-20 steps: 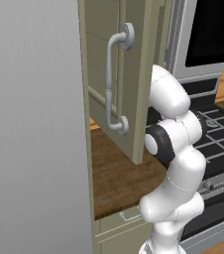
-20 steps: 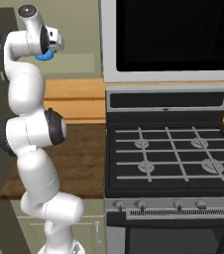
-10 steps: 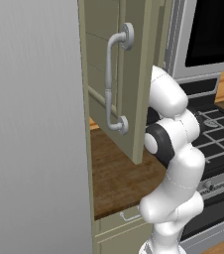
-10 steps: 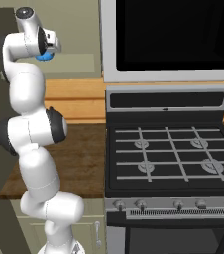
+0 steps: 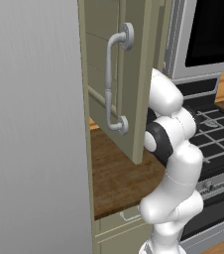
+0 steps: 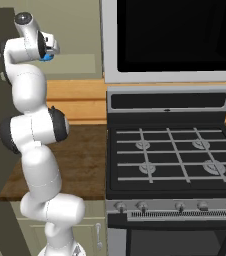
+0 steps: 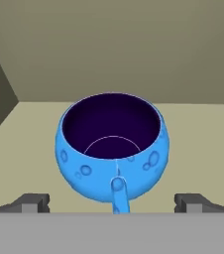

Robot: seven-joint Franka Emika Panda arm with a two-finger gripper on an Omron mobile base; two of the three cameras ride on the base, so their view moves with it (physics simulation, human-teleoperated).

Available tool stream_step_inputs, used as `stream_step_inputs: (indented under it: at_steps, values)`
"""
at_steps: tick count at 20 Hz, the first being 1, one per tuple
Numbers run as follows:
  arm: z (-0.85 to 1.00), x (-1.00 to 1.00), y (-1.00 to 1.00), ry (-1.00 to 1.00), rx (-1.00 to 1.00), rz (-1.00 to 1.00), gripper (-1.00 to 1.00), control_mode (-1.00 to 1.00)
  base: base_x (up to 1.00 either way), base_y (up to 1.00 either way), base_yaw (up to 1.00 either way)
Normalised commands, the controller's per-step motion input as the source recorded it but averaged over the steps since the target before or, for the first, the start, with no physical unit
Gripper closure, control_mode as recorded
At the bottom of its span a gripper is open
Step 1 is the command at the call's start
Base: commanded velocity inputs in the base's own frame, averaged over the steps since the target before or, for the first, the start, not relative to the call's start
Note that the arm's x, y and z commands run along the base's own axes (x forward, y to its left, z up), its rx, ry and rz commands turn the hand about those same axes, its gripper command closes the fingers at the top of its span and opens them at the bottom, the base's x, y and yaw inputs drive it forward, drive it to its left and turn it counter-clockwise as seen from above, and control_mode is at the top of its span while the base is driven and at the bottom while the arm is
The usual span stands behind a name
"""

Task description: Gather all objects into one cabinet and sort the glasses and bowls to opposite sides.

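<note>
I am looking at a blue mug on the cabinet shelf. It is sitting at 12 o'clock from my fingers, which are spread apart with the mug between them.

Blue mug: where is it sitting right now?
In the hand view the blue mug stands upright on the pale cabinet shelf, centred just beyond the open gripper, with the cabinet's back wall behind it.

mug on cabinet shelf, fingers either side, apart

place: kitchen — gas stove | wood counter | olive cabinet door — oven
</note>
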Motion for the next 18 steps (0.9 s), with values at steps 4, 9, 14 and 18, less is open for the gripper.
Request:
stream_step_inputs:
  at_steps: [4,9,14,18]
  values:
    - [0.00,0.00,0.00,0.00,0.00,0.00,-1.00,-1.00,0.00,0.00,0.00]
    - [0.00,0.06,0.00,0.04,0.00,0.00,-1.00,-1.00,0.00,0.00,0.00]
    - [0.00,0.16,0.00,0.05,0.00,0.00,-1.00,-1.00,0.00,0.00,0.00]
    - [0.00,0.00,0.00,0.00,0.00,0.00,-1.00,-1.00,0.00,0.00,0.00]
